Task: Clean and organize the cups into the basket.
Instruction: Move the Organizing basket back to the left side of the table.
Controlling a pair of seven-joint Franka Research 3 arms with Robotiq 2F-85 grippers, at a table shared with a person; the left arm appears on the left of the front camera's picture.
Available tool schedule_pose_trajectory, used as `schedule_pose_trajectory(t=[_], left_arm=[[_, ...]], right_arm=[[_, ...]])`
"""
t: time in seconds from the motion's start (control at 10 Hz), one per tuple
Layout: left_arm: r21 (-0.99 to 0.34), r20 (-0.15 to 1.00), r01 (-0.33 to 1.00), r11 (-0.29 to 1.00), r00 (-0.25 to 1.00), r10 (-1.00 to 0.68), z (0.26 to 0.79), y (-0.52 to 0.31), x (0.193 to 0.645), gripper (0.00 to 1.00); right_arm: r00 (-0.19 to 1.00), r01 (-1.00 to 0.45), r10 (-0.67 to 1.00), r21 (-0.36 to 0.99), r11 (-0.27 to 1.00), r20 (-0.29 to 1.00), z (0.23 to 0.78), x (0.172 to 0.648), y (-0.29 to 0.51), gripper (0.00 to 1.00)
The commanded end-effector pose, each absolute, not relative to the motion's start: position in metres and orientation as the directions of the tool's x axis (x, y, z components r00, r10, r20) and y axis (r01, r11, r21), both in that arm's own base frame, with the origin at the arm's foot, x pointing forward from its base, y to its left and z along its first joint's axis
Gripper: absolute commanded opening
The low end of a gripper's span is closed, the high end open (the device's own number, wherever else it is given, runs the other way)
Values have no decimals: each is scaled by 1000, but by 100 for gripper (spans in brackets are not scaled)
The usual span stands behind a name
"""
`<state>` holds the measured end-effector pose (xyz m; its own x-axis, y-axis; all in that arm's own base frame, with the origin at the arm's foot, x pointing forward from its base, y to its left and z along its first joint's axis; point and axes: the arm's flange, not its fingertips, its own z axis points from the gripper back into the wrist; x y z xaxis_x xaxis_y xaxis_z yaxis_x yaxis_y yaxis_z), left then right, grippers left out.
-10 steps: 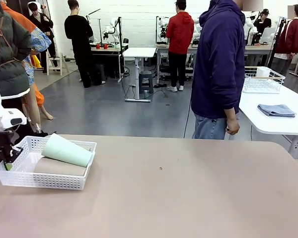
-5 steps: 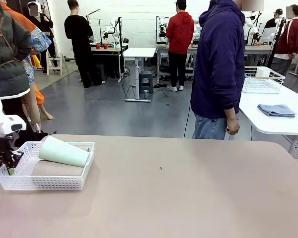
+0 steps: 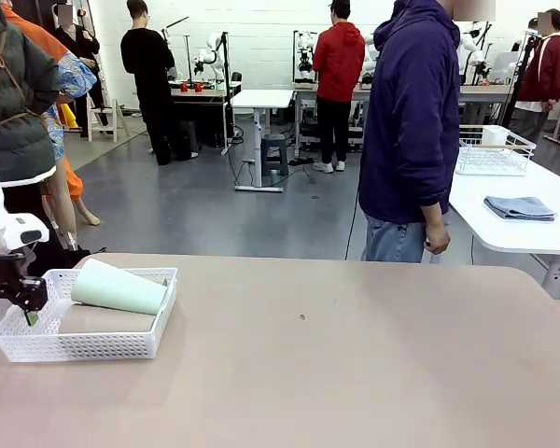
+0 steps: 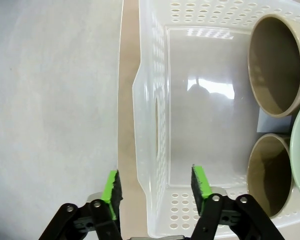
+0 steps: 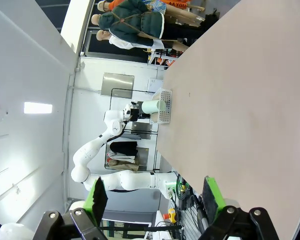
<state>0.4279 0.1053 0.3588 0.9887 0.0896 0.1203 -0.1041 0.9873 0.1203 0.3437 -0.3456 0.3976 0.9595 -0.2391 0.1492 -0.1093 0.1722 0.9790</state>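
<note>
Left gripper (image 4: 156,186): jaws parted wide, one green pad on either side of the basket's end wall, neither pad touching it; nothing held.
Left fingers (image 4: 112,186): one outside the wall over the table edge, the other inside over the basket floor.
Basket (image 4: 149,120): white lattice-mesh plastic, its oval handle cutout just beyond the pads (end wall running away between the fingers).
Kraft cups (image 4: 273,67): two, lying on their sides with open mouths toward the fingers, at the far side of the inner finger; second cup (image 4: 264,175) nearer the pads.
Mint-green cup (image 3: 119,287): lying on top of the kraft cups, well apart from the fingers.
Right gripper (image 5: 155,196): jaws spread wide, empty, above the bare tan table (image 5: 240,100).
Person (image 3: 413,131): standing at the far side, in a dark blue hoodie.
</note>
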Motion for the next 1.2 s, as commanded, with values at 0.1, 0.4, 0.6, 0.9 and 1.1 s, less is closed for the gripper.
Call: schedule_pose_trajectory(t=[0.1, 0.4, 0.6, 0.9, 1.1], left_arm=[[115, 126, -116, 987, 987, 102, 366, 107, 428, 100], [107, 132, -118, 987, 986, 104, 370, 106, 426, 100], [107, 157, -136, 985, 981, 118, 380, 104, 423, 100], [108, 287, -154, 982, 951, 118, 432, 72, 406, 100], [119, 404, -203, 972, 904, 139, 482, 27, 388, 100]], right_arm=[[960, -124, -229, 977, 173, 162, 398, 338, -342, 100], [960, -124, -229, 977, 173, 162, 398, 338, -342, 100], [960, -124, -229, 977, 173, 162, 398, 338, -342, 100], [960, -124, -229, 977, 173, 162, 398, 338, -342, 100], [960, -124, -229, 977, 173, 162, 398, 338, -342, 100]])
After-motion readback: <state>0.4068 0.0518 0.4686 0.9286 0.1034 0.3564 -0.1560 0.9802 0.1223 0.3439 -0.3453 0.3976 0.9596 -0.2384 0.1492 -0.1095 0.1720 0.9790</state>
